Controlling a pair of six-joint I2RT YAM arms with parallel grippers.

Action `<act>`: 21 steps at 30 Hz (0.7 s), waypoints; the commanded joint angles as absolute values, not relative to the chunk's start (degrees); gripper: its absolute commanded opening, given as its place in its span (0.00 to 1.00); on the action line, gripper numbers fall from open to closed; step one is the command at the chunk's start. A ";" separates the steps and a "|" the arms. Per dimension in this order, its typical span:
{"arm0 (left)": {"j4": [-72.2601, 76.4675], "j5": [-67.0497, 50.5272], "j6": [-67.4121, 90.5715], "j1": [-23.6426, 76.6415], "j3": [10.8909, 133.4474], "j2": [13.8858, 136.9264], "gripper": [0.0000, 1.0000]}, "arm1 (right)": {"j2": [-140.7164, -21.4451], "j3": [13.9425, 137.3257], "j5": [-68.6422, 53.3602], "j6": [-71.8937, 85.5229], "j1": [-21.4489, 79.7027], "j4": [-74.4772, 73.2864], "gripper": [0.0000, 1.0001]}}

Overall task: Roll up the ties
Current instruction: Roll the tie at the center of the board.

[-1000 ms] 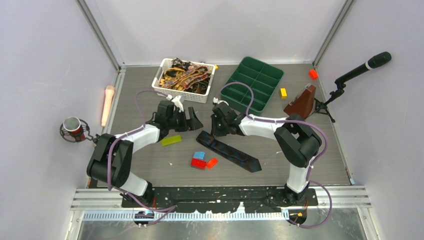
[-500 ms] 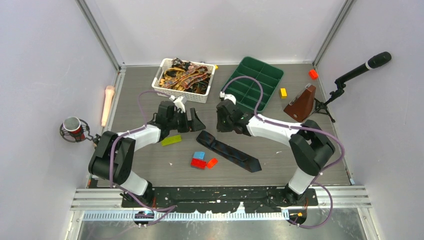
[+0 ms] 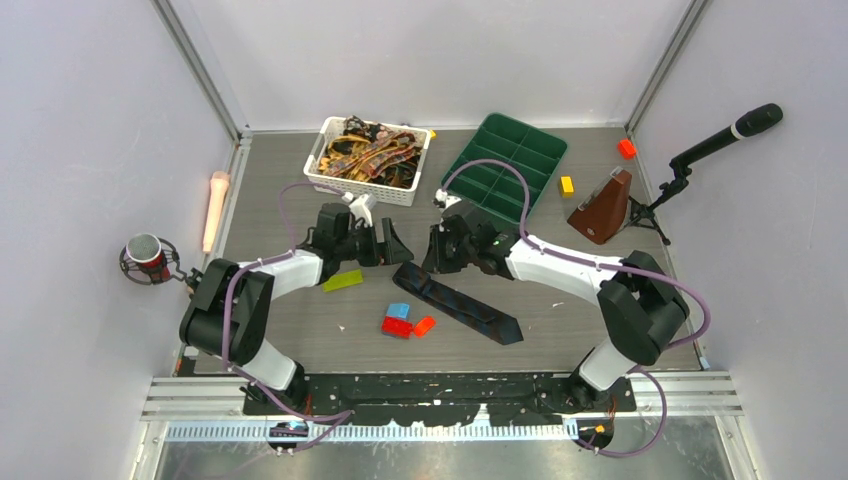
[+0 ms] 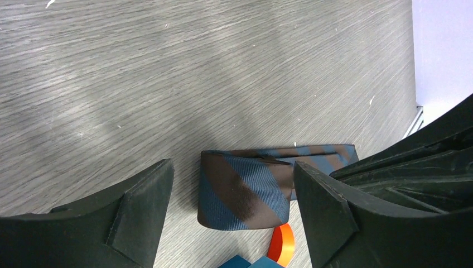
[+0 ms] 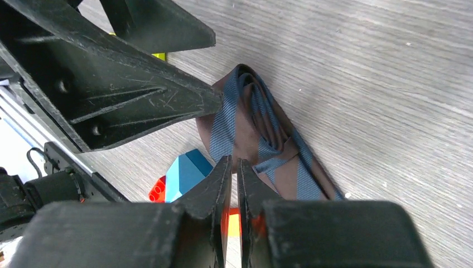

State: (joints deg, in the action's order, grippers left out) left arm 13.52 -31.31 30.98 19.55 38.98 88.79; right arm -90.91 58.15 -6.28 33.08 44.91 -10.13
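A dark navy tie [image 3: 465, 305] with brown diagonal stripes lies slanted mid-table, its upper-left end folded into a flat roll [image 4: 245, 192]. My left gripper [image 4: 231, 209] is open and hangs low over that roll, one finger [image 4: 139, 212] on each side without touching it. In the top view my left gripper [image 3: 392, 246] stands just left of my right gripper [image 3: 436, 256]. My right gripper [image 5: 235, 167] is shut with only a thin slit between its fingers and nothing in it, just above the tie's folded layers [image 5: 254, 120]. More patterned ties fill the white basket [image 3: 340, 183].
Blue [image 3: 399, 311], red [image 3: 396, 327] and orange [image 3: 425, 325] bricks lie beside the tie, a yellow-green one [image 3: 343, 281] under my left arm. A green compartment tray [image 3: 505, 160], a brown wedge-shaped object [image 3: 602, 208], a microphone stand [image 3: 720, 140] and more bricks stand at the back right.
My right arm has stretched out, its elbow swinging right, and its gripper has risen near the tie's rolled end. My left gripper has edged slightly right.
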 commanded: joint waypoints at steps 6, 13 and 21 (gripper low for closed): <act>14.68 -32.40 29.85 19.78 38.41 89.13 0.81 | -93.48 56.53 -9.55 34.94 45.17 -7.35 0.13; 14.51 -33.04 29.58 20.02 38.56 90.16 0.80 | -95.82 56.47 -6.05 36.32 45.18 -7.08 0.11; 14.00 -32.96 29.14 20.65 39.02 91.57 0.80 | -96.98 55.90 -4.44 37.50 45.17 -7.07 0.11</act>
State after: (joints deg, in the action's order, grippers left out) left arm 13.23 -31.62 30.63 20.27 38.63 91.20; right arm -96.40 56.31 -6.50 36.45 44.91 -8.86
